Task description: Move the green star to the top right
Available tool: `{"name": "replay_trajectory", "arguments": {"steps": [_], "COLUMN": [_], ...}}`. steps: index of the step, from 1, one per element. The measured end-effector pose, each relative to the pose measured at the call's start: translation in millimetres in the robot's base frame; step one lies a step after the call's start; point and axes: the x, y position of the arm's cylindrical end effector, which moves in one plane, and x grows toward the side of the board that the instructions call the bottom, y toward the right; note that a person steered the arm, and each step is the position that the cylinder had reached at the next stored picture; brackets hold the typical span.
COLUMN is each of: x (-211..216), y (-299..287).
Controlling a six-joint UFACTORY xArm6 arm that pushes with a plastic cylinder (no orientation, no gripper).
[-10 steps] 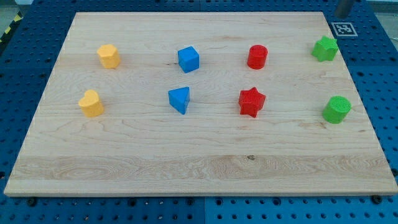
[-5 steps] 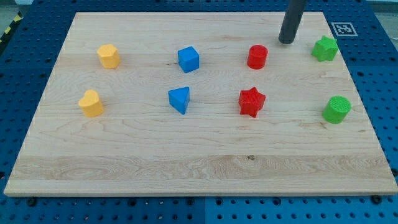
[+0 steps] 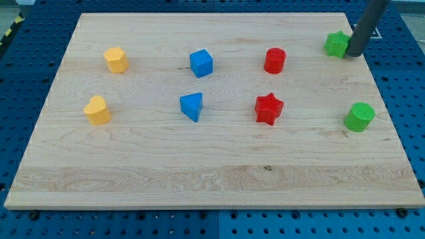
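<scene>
The green star [image 3: 337, 44] lies near the board's top right corner. My tip [image 3: 355, 54] rests on the board against the star's right side, and the dark rod rises from it toward the view's top right. The rod hides part of the star's right edge.
A wooden board [image 3: 219, 179] holds a green cylinder [image 3: 359, 117], red cylinder [image 3: 274, 60], red star [image 3: 269, 108], blue cube [image 3: 201, 63], blue triangular block [image 3: 192, 105] and two yellow blocks [image 3: 115, 60] [image 3: 97, 110]. Blue pegboard surrounds it.
The rod moved from left of the green star, around it, to its right side. The star has shifted a little left and up.
</scene>
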Motion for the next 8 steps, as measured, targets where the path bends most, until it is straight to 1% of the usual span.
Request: {"name": "replay_trajectory", "arguments": {"steps": [1,2,3,4,5,6,7,8], "x": [-3.3,18.2,34.2,34.9,19.2,-14.5,-31.6,-22.1], "y": [1.9,19.4,5.7,-33.6,-52.0,-52.0,-52.1,-49.0]}}
